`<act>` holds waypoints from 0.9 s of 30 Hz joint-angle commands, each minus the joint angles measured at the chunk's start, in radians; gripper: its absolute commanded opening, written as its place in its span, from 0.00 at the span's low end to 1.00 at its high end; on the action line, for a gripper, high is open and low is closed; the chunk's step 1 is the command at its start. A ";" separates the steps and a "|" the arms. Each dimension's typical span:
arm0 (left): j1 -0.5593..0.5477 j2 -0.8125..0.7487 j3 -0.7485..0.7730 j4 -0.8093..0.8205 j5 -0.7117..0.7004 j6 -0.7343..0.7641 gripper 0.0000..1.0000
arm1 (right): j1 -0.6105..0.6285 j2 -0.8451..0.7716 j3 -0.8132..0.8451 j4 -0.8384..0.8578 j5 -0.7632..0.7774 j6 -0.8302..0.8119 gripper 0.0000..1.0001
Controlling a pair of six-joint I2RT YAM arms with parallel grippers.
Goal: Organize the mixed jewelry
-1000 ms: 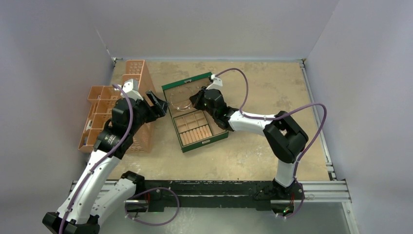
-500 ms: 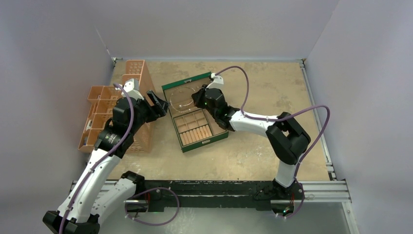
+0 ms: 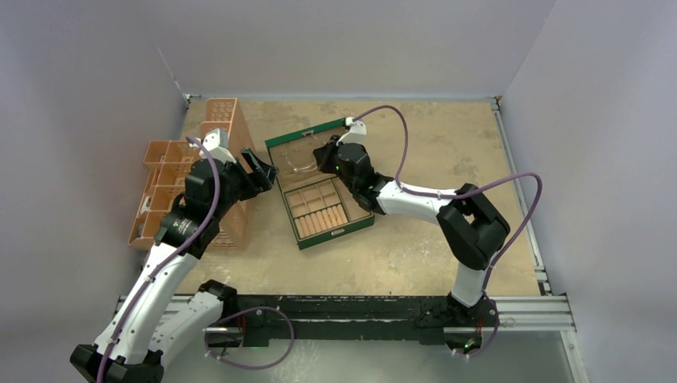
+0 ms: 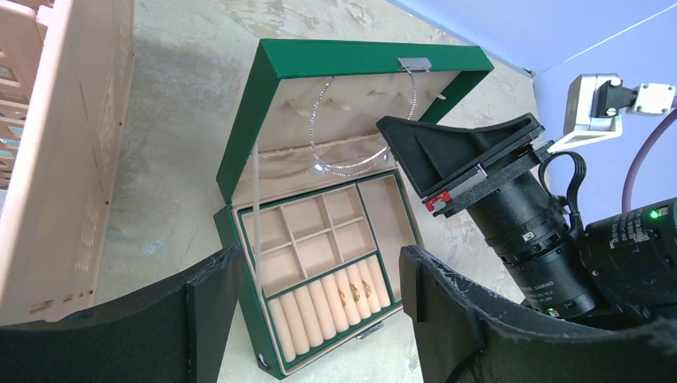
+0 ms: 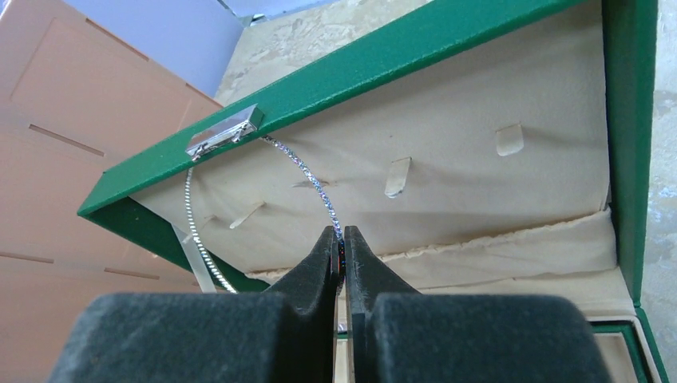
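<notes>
The green box point(image 3: 361, 221) lies open mid-table, its lid point(image 4: 247, 120) raised. A glittery silver chain point(image 5: 307, 172) loops across the tan lid lining and over the lid's edge near the clasp; it also shows in the left wrist view point(image 4: 345, 169). My right gripper point(image 5: 341, 239) is shut on the chain inside the lid; in the top view it sits at the lid point(image 3: 323, 156). Three tiny gold rings point(image 4: 355, 293) sit in the roll slots. My left gripper point(image 4: 319, 311) point(image 3: 267, 171) is open and empty, just left of the box.
Orange plastic baskets point(image 3: 164, 183) stand left of the box, one upright point(image 3: 227, 128) close to my left arm. The grid compartments point(image 4: 307, 239) of the box hold nothing. Grey walls close in the table at back and sides.
My right gripper has moved slightly up and toward the lid with the chain, which now hangs higher against the lining. The left arm has hardly moved.
</notes>
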 commanded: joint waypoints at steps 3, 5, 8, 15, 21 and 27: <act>0.002 0.000 0.040 0.043 0.009 0.023 0.71 | 0.003 -0.033 0.038 0.049 0.005 -0.023 0.05; 0.002 0.000 0.040 0.043 0.009 0.023 0.71 | 0.003 -0.021 0.051 0.035 0.006 -0.016 0.05; 0.002 -0.001 0.040 0.040 0.009 0.024 0.71 | 0.003 -0.006 0.070 0.016 -0.001 -0.004 0.05; 0.002 0.016 0.042 0.011 -0.008 -0.004 0.71 | 0.001 0.013 0.090 -0.040 -0.087 0.070 0.04; 0.002 0.094 0.047 0.015 0.047 -0.095 0.71 | 0.002 0.027 0.085 -0.048 -0.130 0.123 0.03; 0.002 0.185 0.013 0.130 0.076 -0.180 0.71 | 0.000 0.010 0.051 -0.018 -0.138 0.143 0.03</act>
